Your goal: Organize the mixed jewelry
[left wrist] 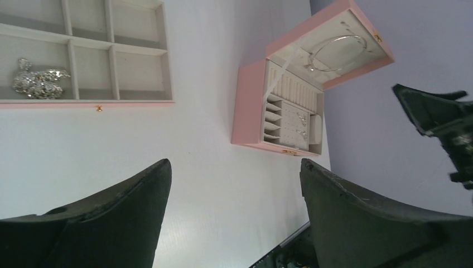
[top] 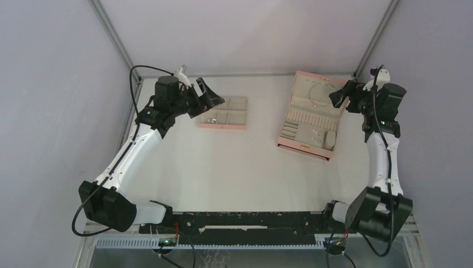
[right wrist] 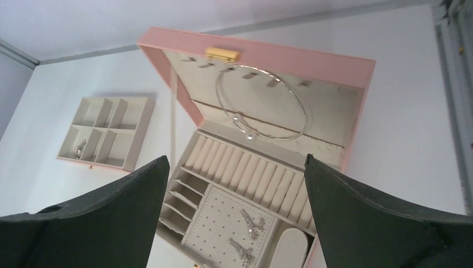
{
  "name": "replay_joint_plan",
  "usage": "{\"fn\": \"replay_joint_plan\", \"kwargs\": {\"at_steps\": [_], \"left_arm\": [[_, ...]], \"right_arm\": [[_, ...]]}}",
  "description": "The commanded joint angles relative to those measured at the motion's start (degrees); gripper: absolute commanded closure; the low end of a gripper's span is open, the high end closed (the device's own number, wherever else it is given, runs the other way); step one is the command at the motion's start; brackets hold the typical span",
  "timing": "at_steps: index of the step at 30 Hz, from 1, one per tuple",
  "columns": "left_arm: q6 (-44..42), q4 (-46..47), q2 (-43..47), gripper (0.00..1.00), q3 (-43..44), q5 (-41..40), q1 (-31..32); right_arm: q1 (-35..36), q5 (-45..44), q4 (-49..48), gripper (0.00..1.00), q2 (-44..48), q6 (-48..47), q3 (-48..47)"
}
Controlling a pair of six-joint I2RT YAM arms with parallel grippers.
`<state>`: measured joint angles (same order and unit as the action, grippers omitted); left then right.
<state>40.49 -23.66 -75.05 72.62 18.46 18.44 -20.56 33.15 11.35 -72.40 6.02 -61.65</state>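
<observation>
R pincer (right wrist: 235, 160) & L pincer (left wrist: 235, 163) apart; hoop (right wrist: 305, 114) flat on lid (right wrist: 334, 109), ends hinge-ward.

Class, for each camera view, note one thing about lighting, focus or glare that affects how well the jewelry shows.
Top external: soft even light, faint shadows, but detail inside the pink box is too small to resolve. Left wrist: the silver cluster glints brightly in the tray; the left claw is dark. Right wrist: the wire hoop is crisp; the right claw is a dark silhouette.
</observation>
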Motion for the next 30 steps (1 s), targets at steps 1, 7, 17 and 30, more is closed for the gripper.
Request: {"fn": "replay_joint_plan", "kwargs": {"at_steps": [1,7,17,30], "left_arm": [[-3.75,-0.73,1.92,0.07,0.22,-3.77,-0.46],[-11.95,-6.91,0.86,0.00,1.76,-17.35,-1.03],[-20.62,-13.00,-22.30,0.00,13.82,-29.64,-2.92],[-23.59,-18.11,-45.72,0.51,32.27,-27.18,-7.17]], "right_arm": [[1.75,-2.64,4.52,0.00,8.90,-3.26,-0.40],[7.63,-15.54,12.72,0.00,20.31,-6.86,-0.38],[11.86,-22.71,21.69,0.00,33.62,-4.26,4.00],[11.81,-23.40,25.91,0.00,38.29,-2.38,4.69]]}}
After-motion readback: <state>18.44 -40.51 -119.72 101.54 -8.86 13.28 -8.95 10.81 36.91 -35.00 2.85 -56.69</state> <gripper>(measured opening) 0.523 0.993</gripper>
